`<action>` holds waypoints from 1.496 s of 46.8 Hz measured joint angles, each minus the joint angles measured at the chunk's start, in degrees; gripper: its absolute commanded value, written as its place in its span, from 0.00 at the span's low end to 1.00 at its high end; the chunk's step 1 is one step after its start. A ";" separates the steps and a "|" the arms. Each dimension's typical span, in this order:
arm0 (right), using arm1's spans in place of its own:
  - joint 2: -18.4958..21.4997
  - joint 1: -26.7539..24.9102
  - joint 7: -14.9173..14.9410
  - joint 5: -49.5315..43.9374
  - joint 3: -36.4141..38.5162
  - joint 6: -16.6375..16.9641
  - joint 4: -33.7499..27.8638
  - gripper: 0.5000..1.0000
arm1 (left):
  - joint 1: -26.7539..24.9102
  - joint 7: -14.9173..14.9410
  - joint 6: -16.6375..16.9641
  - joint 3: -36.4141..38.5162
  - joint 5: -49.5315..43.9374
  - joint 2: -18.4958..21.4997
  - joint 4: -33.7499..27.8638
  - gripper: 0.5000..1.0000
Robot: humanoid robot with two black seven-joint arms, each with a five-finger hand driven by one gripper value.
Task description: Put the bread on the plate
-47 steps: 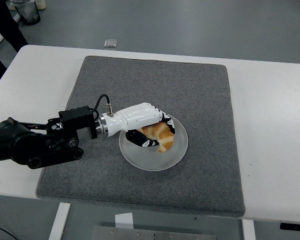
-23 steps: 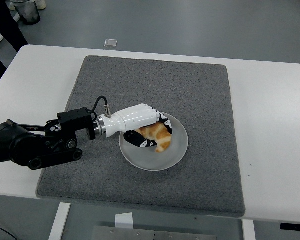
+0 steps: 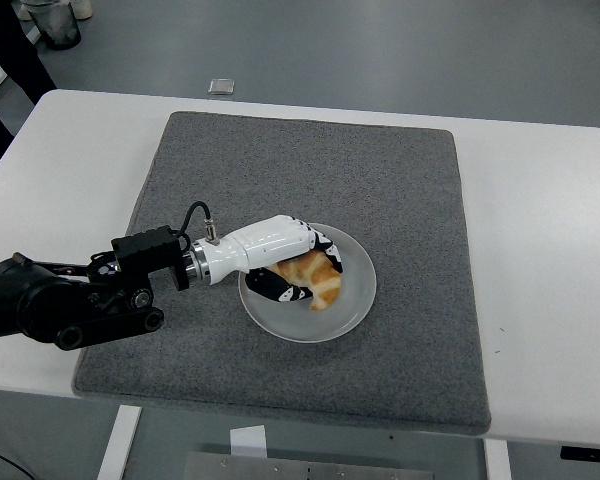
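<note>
While on plate, bread under left hand.

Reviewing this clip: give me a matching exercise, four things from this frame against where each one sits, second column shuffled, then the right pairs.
Things:
1. bread
2. plate
3. grey mat
4. left hand

Places:
A. spread on the white table
B. on the grey mat, right of the left arm
C. over the plate's left part, fingers around the bread
D. on the plate, in the hand

Pairs: 1-D, 2-B, 3-A, 4-C
</note>
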 measured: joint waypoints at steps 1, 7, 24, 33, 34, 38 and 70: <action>0.00 0.00 0.00 0.00 0.00 0.00 0.00 0.90 | 0.04 0.00 0.00 0.00 0.00 0.04 -0.01 0.39; 0.00 0.01 0.00 0.00 0.00 0.00 0.00 0.90 | 0.17 -0.01 0.00 -0.03 0.00 0.10 -0.01 0.39; 0.00 0.02 0.00 0.00 0.00 0.00 0.02 0.90 | 0.17 0.02 -0.04 -2.02 0.05 0.28 -0.16 0.39; 0.00 0.02 0.00 0.00 0.00 0.00 0.02 0.90 | 0.53 0.02 -0.03 -2.27 0.05 0.29 -0.24 0.39; 0.00 0.02 0.00 0.00 0.00 0.00 0.02 0.90 | 0.63 0.02 -0.04 -2.27 0.05 0.29 -0.24 0.39; 0.00 0.02 0.00 0.00 0.00 0.00 0.01 0.90 | 0.91 0.02 -0.03 -2.51 -0.08 0.29 -0.23 0.39; 0.00 0.01 0.00 0.00 0.00 0.00 0.00 0.90 | 0.82 -0.08 -0.55 -2.61 -7.09 0.72 -2.71 0.99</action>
